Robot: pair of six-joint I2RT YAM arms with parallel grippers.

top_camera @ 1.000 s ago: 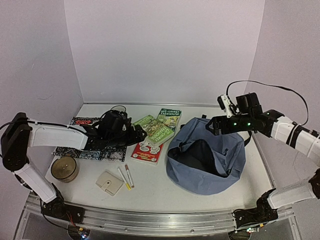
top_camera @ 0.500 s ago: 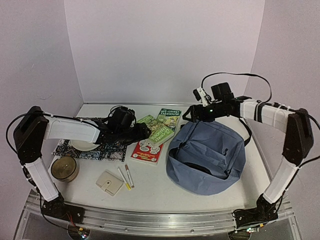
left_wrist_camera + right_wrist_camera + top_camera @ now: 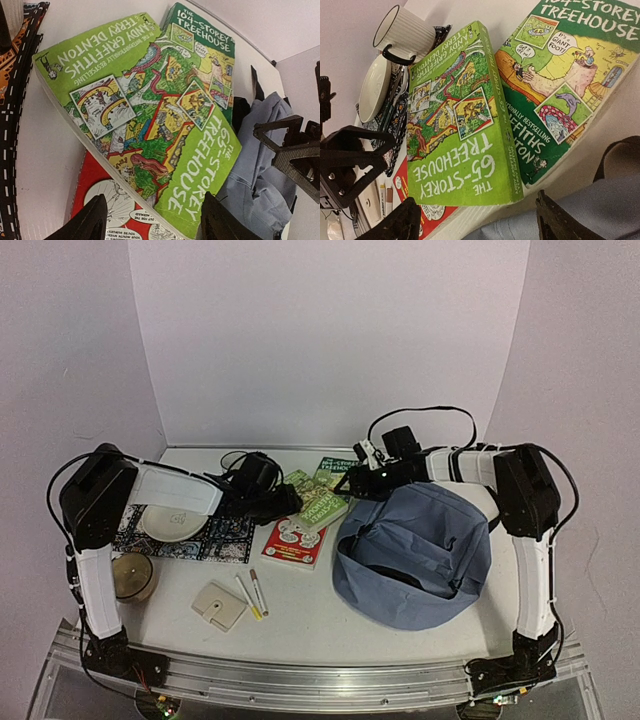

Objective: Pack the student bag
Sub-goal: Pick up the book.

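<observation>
Brass-coloured tin (image 3: 130, 577) at the far left of the desk (image 3: 300, 630), then a patterned mat (image 3: 225, 532) carrying a white plate (image 3: 172, 522), with a tan wallet (image 3: 220, 605) and two pens (image 3: 252, 592) toward the near edge.

Next come the left fingers (image 3: 95, 222), standing apart astride the near end of the light-green book (image 3: 150, 125) and, as far as I can see, gripping nothing. That book lies slanted across a red book (image 3: 290, 545) and beside a dark-green book (image 3: 342, 470).

From the other side the right fingers (image 3: 405, 222) hang over the same book's corner, spread wide and empty.

The student bag (image 3: 415, 555) slumps on the right half of the desk, just beside the books, with its mouth gaping.

My worry is that both arms crowd one book. If they close together, the fingers could knock each other. A pinch on the tilted cover might also shove the stack sideways rather than lift it. The soft bag's mouth may sag shut when something pushes at it.
</observation>
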